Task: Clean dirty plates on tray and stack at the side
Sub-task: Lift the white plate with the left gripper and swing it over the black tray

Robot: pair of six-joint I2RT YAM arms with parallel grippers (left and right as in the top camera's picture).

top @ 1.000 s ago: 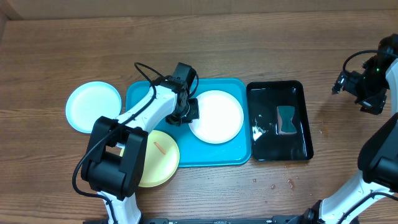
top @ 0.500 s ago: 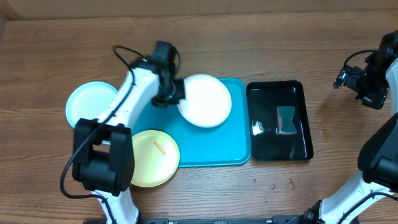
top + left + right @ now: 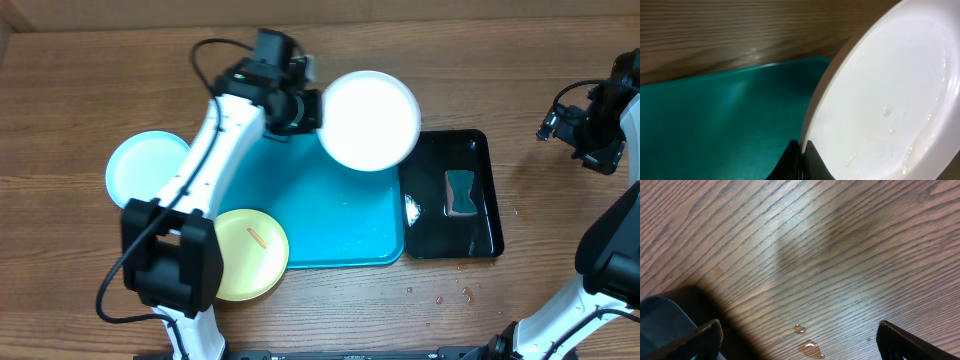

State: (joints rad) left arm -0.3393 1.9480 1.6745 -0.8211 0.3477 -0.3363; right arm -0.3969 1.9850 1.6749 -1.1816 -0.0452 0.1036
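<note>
My left gripper [image 3: 300,108] is shut on the rim of the white plate [image 3: 370,120] and holds it lifted above the far right corner of the turquoise tray [image 3: 310,210]. In the left wrist view the fingers [image 3: 801,155] pinch the wet plate's edge [image 3: 890,105] over the tray [image 3: 715,125]. The pale mint-blue plate [image 3: 145,170] lies on the table left of the tray. The yellow-green plate [image 3: 250,255] with an orange smear lies at the tray's near left corner. My right gripper [image 3: 590,135] is open and empty at the far right, above bare wood [image 3: 800,330].
A glossy black tray [image 3: 450,195] with a small teal sponge [image 3: 460,192] and some white foam stands right of the turquoise tray. Water drops [image 3: 807,345] lie on the wood beneath the right gripper. Drops also show near the front right [image 3: 450,295].
My left gripper has lifted the white plate off the turquoise tray, first swinging it left and back, then carrying it to the right and higher. The right arm has barely moved.
</note>
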